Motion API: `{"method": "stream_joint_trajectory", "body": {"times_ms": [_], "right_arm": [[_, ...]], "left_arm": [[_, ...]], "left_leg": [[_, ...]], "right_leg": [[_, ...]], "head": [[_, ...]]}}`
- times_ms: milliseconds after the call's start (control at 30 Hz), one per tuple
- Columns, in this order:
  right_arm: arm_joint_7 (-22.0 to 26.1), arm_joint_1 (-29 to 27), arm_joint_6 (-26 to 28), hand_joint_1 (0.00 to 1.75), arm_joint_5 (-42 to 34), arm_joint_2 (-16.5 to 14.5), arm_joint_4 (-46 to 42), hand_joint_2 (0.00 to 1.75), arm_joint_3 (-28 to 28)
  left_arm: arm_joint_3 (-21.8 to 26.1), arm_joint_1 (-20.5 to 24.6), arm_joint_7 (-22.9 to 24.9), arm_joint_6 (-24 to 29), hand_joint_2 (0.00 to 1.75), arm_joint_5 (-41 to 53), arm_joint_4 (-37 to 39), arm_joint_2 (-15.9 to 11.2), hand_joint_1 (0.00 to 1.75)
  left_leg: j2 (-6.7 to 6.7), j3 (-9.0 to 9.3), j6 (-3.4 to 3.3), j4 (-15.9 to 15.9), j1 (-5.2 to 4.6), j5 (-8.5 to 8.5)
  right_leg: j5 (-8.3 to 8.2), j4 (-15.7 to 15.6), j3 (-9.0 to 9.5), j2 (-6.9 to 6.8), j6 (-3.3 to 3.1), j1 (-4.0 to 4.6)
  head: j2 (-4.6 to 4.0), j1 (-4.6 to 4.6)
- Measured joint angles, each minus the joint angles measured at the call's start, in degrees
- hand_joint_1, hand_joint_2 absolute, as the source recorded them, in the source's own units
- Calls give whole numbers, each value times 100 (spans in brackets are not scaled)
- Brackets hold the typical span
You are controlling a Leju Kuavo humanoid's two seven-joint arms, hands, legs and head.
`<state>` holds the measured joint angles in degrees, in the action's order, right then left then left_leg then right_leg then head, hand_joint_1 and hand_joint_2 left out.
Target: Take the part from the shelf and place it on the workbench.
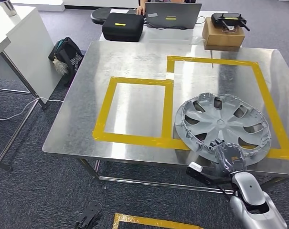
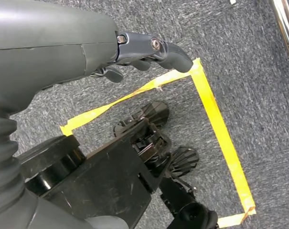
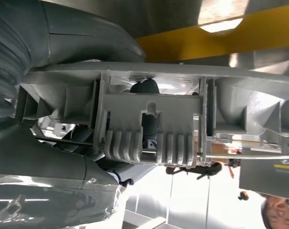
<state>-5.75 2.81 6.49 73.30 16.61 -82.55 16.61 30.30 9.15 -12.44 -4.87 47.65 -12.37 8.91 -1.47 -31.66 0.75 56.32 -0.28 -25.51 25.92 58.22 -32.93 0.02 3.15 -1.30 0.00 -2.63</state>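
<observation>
Your right hand (image 1: 232, 156) grips the near rim of the silver wheel cover (image 1: 222, 124), thumb on one side and fingers on the other, as the right wrist view shows. The wheel cover lies flat on the metal surface (image 1: 135, 62), inside the larger of the 2 yellow tape rectangles (image 1: 265, 90), its near edge across the tape. Your left hand (image 2: 150, 52) hangs over the carpet (image 2: 243, 57), fingers apart, holding nothing.
</observation>
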Motion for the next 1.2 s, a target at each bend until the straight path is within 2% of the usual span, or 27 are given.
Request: {"method": "stream_joint_trajectory", "body": {"times_ms": [233,633,667,733,833,867,900,967,1000,1033,1067,1100,1133,1167,1200], "right_arm": [[-61,-28,11,175,-30,107,49,175,-31],[22,18,-61,175,143,115,66,175,95],[26,32,-67,175,149,104,66,175,126],[27,67,-79,175,151,88,67,175,174],[23,108,-97,175,151,79,60,175,195],[21,112,-105,175,150,79,60,175,197],[19,106,-113,175,150,79,66,175,199],[18,88,-120,175,149,79,81,175,208],[18,77,-120,175,149,79,87,175,216],[19,71,-117,175,149,79,90,175,226],[19,69,-116,175,149,79,91,175,237],[20,70,-115,175,149,79,91,175,248],[21,73,-115,175,148,77,95,175,262],[25,80,-113,175,148,75,95,175,273],[28,82,-110,175,147,73,96,175,281]], "left_arm": [[1,-1,0,2,175,-3,0,-1,0],[1,1,2,-8,175,2,0,-1,0],[1,3,2,-9,175,4,0,-3,0],[1,6,3,-9,175,10,0,-9,0],[-1,23,6,-9,175,23,0,-6,0],[-1,31,6,-8,175,26,0,-2,0],[-1,35,6,-8,175,28,0,4,0],[0,36,7,-7,175,30,0,13,0],[1,30,7,-7,175,31,0,16,0],[1,24,7,-8,175,32,0,19,0],[1,20,7,-8,175,32,0,21,0],[0,20,7,-8,175,32,0,24,0],[0,24,7,-8,175,32,-2,12,0],[0,30,7,-8,175,32,-3,8,0],[0,33,7,-9,175,32,-5,2,0]], "left_leg": [[-1,0,0,0,0,0],[0,0,0,0,0,0],[-1,-4,-7,12,-4,-6],[1,-16,-61,18,-18,-15],[-11,85,-157,-199,22,71],[-18,135,-170,-285,53,112],[-24,169,-170,-334,79,139],[-28,181,-164,-343,103,130],[-28,188,-147,-337,116,115],[-28,201,-120,-325,136,96],[-28,219,-77,-301,168,66],[-29,237,-23,-259,201,23],[-26,245,40,-211,215,-25],[-24,242,98,-157,221,-71],[-23,235,141,-121,210,-102]], "right_leg": [[-1,-2,0,3,1,0],[-5,-2,3,3,6,0],[-11,-15,6,4,13,-11],[-34,-54,16,7,47,-30],[-30,-86,21,14,105,-7],[57,68,-56,16,122,3],[195,352,-202,17,137,-2],[491,1095,-599,15,195,-23],[530,1319,-736,14,225,-39],[458,1335,-771,10,258,-57],[273,1100,-672,-1,296,-79],[56,703,-487,-24,345,-108],[-81,349,-308,-37,391,-124],[-152,87,-164,-31,380,-137],[-136,-16,-101,-18,333,-142]], "head": [[-1,0],[0,0],[0,1],[0,4],[-1,-5],[-1,-20],[-1,-40],[0,-63],[0,-66],[0,-64],[0,-64],[0,-66],[0,-81],[0,-101],[0,-95]]}}
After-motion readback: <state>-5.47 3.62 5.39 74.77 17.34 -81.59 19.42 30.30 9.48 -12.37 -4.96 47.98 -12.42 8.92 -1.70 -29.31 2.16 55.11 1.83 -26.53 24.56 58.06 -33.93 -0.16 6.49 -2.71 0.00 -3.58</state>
